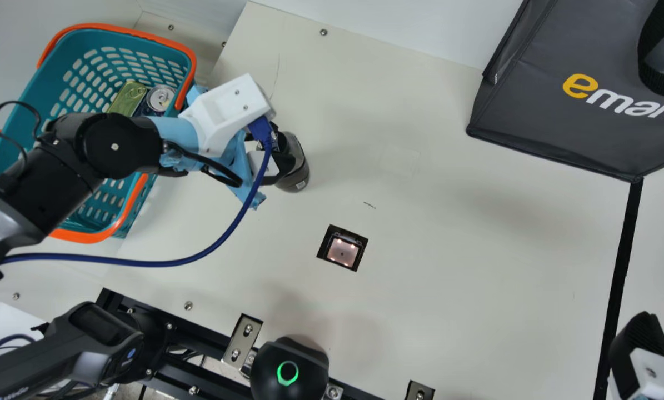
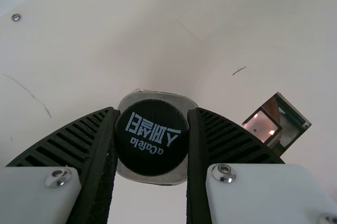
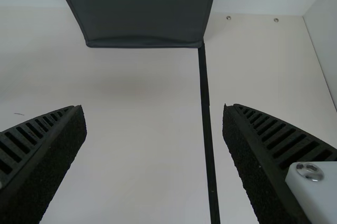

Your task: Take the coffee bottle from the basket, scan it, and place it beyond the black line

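My left gripper (image 1: 280, 161) is beside the basket (image 1: 123, 214) in the main view, with the dark coffee bottle (image 1: 295, 176) in its fingers. In the left wrist view that gripper (image 2: 151, 139) is shut on the bottle, whose black cap (image 2: 151, 137) faces the camera between the pads. The scanner window (image 1: 343, 251) lies in the table, to the lower right of the bottle. At the main view's lower right is my right gripper (image 1: 640, 347), near the black line (image 1: 623, 250). The right wrist view shows this gripper (image 3: 154, 129) open, nothing between its fingers, the line (image 3: 206, 113) running between them.
A dark shopping bag (image 1: 554, 105) stands at the upper right, by the line's far end. Cans (image 1: 160, 98) lie in the basket under my left arm. At the table's near edge are metal brackets (image 1: 243, 340) and a black device with a green ring (image 1: 290, 369).
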Available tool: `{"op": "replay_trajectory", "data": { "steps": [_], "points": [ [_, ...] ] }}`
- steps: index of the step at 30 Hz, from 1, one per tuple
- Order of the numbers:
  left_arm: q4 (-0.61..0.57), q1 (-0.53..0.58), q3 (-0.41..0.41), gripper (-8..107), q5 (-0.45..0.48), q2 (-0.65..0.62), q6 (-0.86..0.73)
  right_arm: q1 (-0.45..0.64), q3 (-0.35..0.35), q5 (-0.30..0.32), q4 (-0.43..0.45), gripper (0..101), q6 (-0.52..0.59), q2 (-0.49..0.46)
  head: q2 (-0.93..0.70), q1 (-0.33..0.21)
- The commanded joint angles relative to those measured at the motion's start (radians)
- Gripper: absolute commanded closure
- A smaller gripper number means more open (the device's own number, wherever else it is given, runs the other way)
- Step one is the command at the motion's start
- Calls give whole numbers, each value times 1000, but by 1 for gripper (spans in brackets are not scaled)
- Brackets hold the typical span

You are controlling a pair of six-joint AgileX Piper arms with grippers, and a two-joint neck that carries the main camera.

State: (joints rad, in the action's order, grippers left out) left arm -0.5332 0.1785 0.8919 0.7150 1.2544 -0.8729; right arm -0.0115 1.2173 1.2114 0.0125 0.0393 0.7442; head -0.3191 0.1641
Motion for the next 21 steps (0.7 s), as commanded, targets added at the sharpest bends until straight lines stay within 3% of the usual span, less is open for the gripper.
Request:
{"op": "replay_trajectory", "data": {
  "steps": [1, 11, 21],
  "points": [
    [-1, 2, 3, 41, 1, 1, 2, 0, 0, 0, 0, 11, 0, 0, -2, -26],
    [1, 11, 13, 9, 0, 4, 15, 0, 0, 0, 0, 11, 0, 0, -2, -26],
    [14, 10, 33, 9, -4, 6, 36, 0, 0, 0, 0, 11, 0, 0, -2, -26]
  ]
}}
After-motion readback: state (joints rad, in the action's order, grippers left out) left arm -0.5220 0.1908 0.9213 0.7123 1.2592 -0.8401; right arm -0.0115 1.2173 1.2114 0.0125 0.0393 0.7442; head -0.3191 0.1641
